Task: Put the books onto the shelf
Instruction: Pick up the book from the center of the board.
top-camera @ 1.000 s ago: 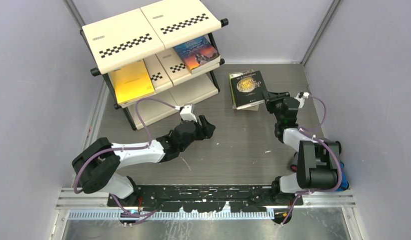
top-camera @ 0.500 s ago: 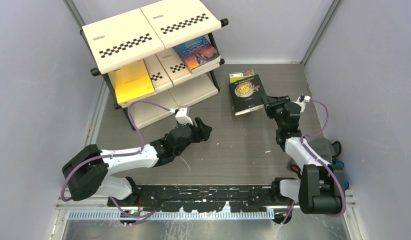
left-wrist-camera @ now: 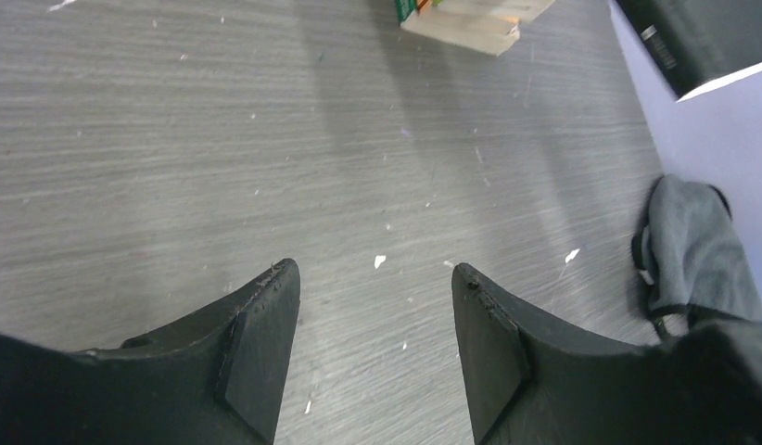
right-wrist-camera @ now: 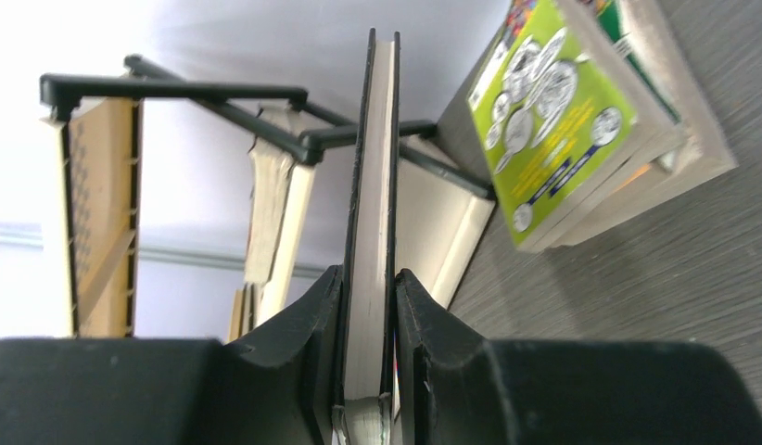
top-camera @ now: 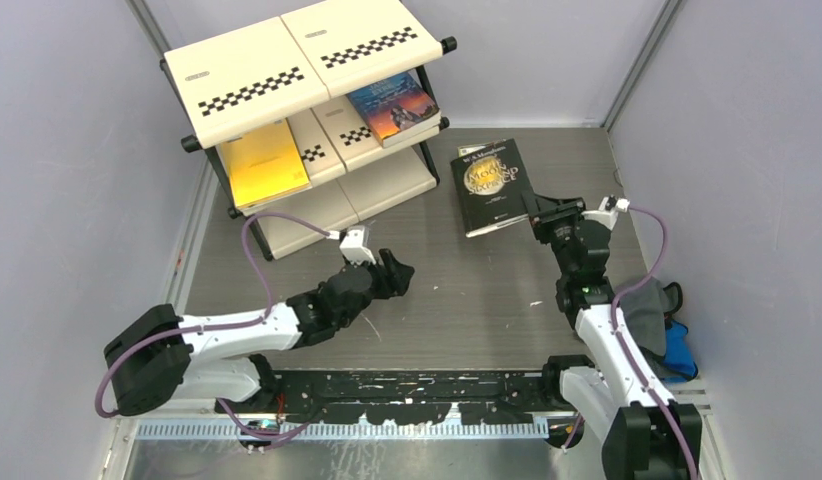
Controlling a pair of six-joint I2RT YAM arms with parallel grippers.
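Right hand (top-camera: 543, 210), clamped on black gold-lettered paperback (top-camera: 490, 180), had lifted it off lime-green paperback pile (right-wrist-camera: 553, 102). Next stop likely cream checkered three-tier shelf (top-camera: 287, 60). Left hand (top-camera: 392, 272) pulled back, open, empty.

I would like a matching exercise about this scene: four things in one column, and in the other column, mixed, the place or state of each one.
1. black book
2. yellow-orange book
3. lime green book
4. left gripper

A. on the middle tier of the shelf
B. open, holding nothing
C. clamped in the right gripper
D. on top of the stack on the table

Pairs: 1-C, 2-A, 3-D, 4-B
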